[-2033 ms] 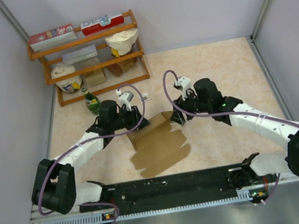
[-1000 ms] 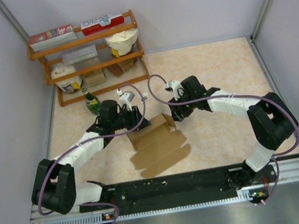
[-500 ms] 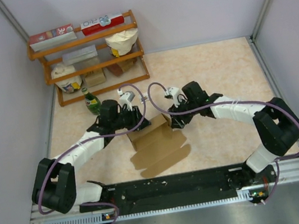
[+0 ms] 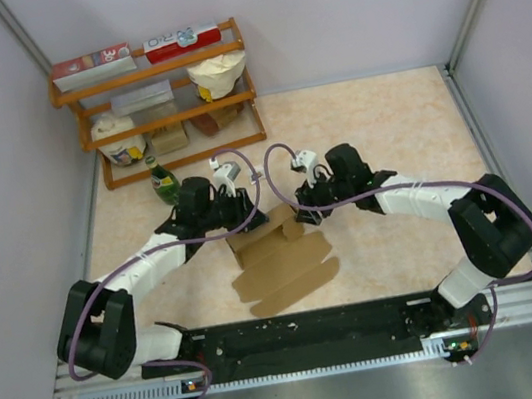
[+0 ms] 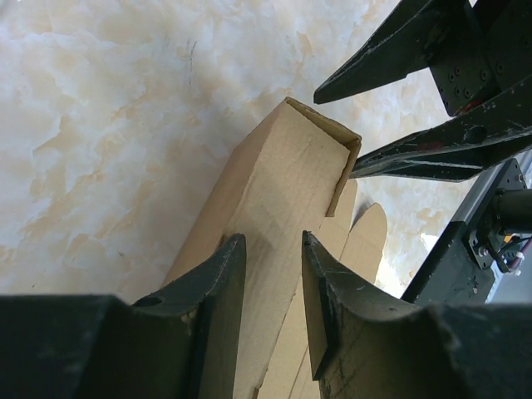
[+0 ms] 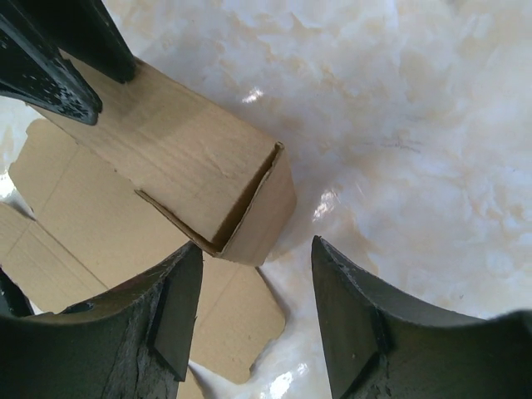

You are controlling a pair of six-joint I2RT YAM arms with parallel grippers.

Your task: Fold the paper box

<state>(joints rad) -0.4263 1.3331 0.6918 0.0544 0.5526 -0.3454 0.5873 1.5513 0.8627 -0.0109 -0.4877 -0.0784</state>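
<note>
Top external view: two arms meet over the paper box [image 4: 280, 253] at mid-table.

The box's far panel and end flaps stand folded up; the rest lies flat. The left gripper [image 5: 273, 274] straddles that raised panel with part-open fingers. The right gripper [image 6: 256, 287] hangs spread wide, with the folded corner just ahead of its fingers, untouched.

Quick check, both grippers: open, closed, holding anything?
Left gripper: part open, astride the raised panel of the paper box.
Right gripper: open, holding nothing, straddling the box's folded end.
</note>
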